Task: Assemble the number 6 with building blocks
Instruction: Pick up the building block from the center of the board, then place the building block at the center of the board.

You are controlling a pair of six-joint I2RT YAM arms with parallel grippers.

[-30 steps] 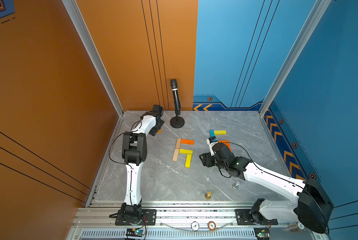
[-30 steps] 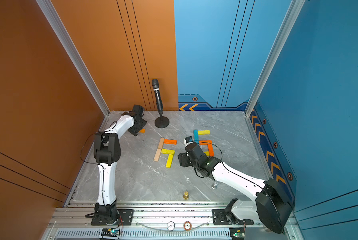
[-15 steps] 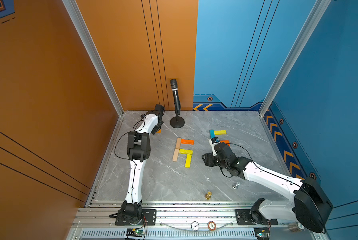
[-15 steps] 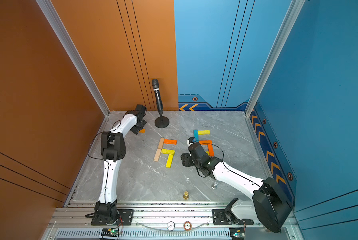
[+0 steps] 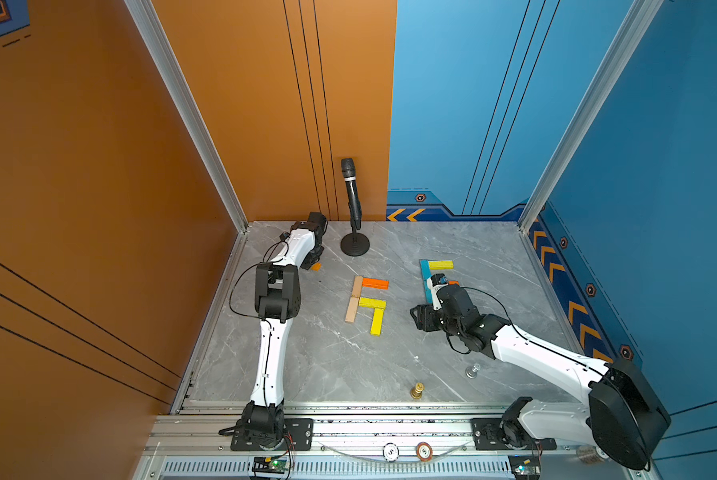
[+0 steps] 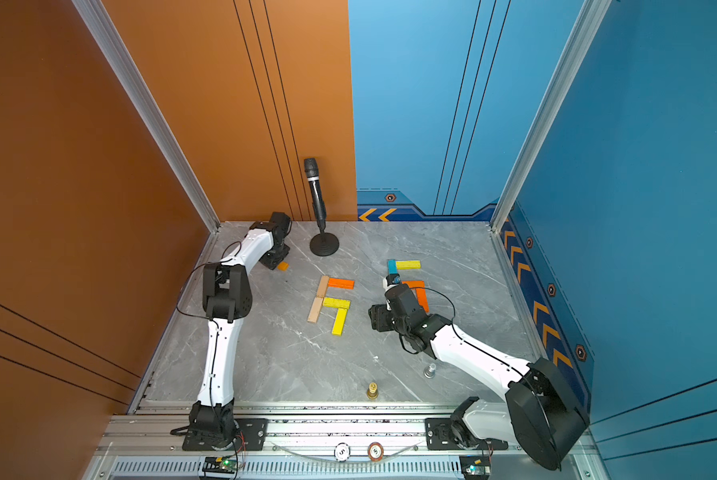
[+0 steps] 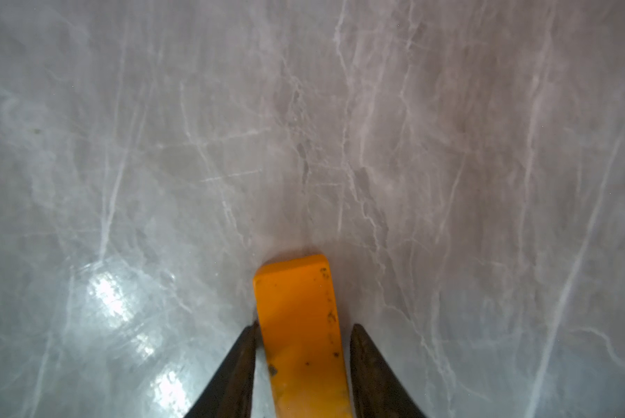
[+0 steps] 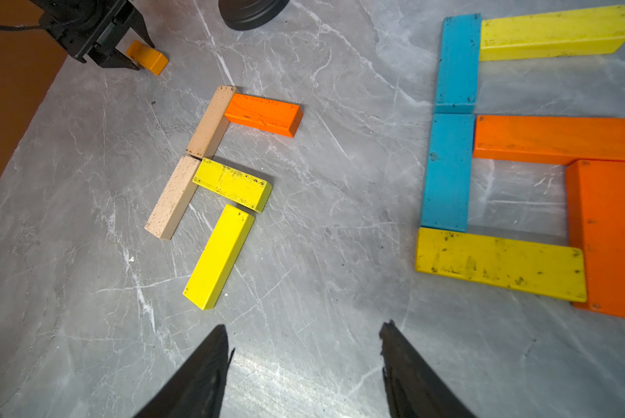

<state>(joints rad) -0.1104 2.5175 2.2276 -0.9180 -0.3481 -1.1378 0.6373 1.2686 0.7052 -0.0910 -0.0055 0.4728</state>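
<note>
At the far left back of the table, my left gripper (image 7: 305, 325) is closing on a small orange block (image 7: 298, 325); the same block (image 5: 316, 266) pokes out from under the wrist in a top view. Two tan blocks (image 8: 211, 123), an orange block (image 8: 263, 114) and two yellow blocks (image 8: 218, 257) lie together mid-table as a part figure. To their right, blue (image 8: 448, 172), yellow (image 8: 499, 266) and orange blocks (image 8: 557, 139) form a closed 6 shape. My right gripper (image 8: 304, 325) hangs open and empty over bare table between the two groups.
A black microphone (image 5: 353, 199) on a round stand (image 5: 355, 245) rises at the back, just right of the left gripper. A gold chess piece (image 5: 417, 390) and a silver one (image 5: 472, 370) stand near the front edge. The orange wall is close behind the left arm.
The left gripper's jaws have closed in on the orange block, and the left arm's elbow has swung right. The right arm has barely shifted.
</note>
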